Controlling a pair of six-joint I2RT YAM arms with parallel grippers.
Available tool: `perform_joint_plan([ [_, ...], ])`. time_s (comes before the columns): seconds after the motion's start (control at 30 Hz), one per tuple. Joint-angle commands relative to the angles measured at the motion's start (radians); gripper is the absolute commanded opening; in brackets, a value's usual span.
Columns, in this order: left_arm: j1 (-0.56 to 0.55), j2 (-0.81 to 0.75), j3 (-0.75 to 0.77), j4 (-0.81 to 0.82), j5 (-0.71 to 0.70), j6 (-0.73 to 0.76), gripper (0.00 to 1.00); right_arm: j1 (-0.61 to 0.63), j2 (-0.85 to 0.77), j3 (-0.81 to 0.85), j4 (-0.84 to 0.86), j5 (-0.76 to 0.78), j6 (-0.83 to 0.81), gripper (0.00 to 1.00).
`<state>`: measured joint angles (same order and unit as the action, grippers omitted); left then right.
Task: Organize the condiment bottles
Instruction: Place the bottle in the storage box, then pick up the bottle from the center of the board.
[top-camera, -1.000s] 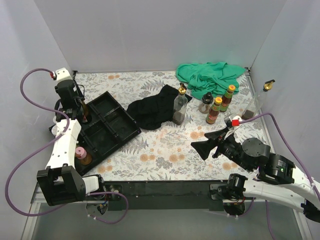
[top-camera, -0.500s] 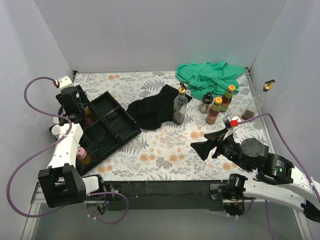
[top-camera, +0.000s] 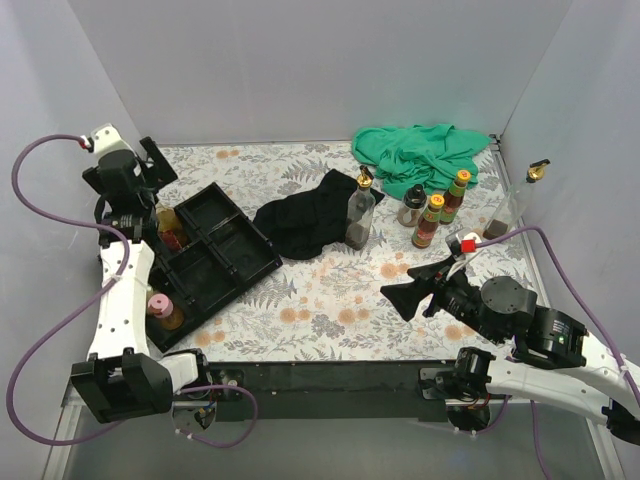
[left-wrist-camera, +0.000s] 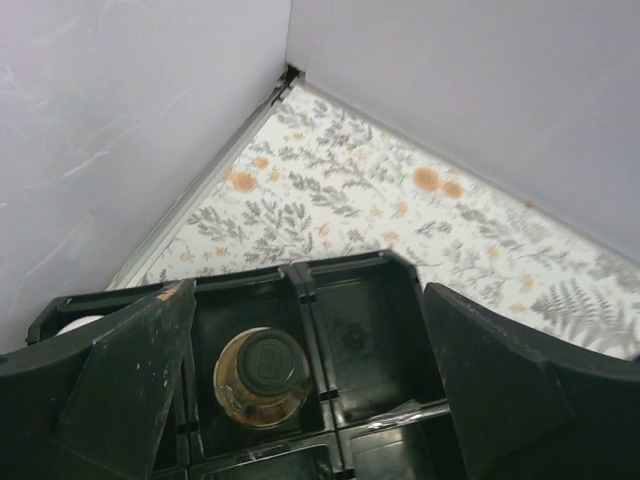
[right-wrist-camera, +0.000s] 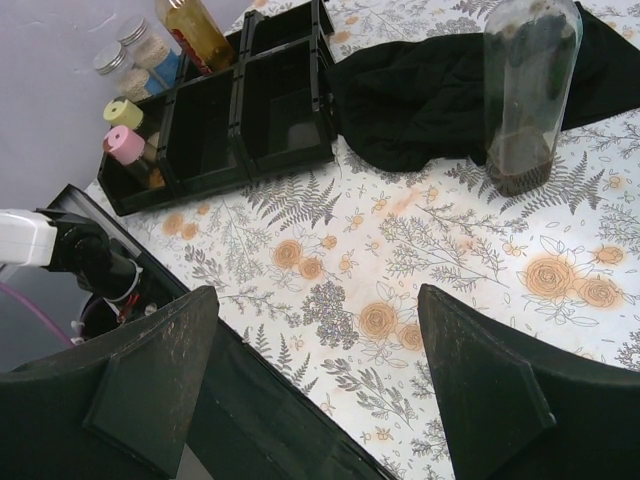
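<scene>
Left end effector (left-wrist-camera: 308, 300) (jaws wide apart) hovers over amber bottle (left-wrist-camera: 262, 375) in tray (left-wrist-camera: 340, 264).

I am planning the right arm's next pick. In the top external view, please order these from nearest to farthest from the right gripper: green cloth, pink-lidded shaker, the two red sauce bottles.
1. The two red sauce bottles, just beyond the right gripper.
2. The green cloth, at the back.
3. The pink-lidded shaker, far left.

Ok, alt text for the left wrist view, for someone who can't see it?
Seen from above, the open left hand hovers over a black compartmented tray, where one dark-capped amber bottle stands upright in a compartment. Beyond lie the floral table cover and grey corner walls.
</scene>
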<state>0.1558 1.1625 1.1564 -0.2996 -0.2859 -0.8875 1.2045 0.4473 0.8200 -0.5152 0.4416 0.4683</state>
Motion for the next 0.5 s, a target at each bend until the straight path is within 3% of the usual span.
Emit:
perform_joint_plan([
  [0.0, 0.005, -0.018, 0.155, -0.169, 0.042, -0.089, 0.98, -0.002, 0.013, 0.034, 0.018, -0.001, 0.004, 0.89],
  [0.13, 0.005, -0.009, 0.258, -0.225, 0.229, -0.116, 0.98, -0.002, 0.010, 0.054, -0.032, 0.026, 0.004, 0.89],
  [0.33, -0.005, -0.041, 0.237, -0.201, 0.600, -0.194, 0.98, -0.002, -0.025, 0.051, -0.078, 0.062, 0.021, 0.89],
  [0.47, -0.110, -0.057, 0.155, -0.156, 0.568, -0.194, 0.96, 0.000, -0.030, 0.054, -0.092, 0.066, 0.035, 0.88],
])
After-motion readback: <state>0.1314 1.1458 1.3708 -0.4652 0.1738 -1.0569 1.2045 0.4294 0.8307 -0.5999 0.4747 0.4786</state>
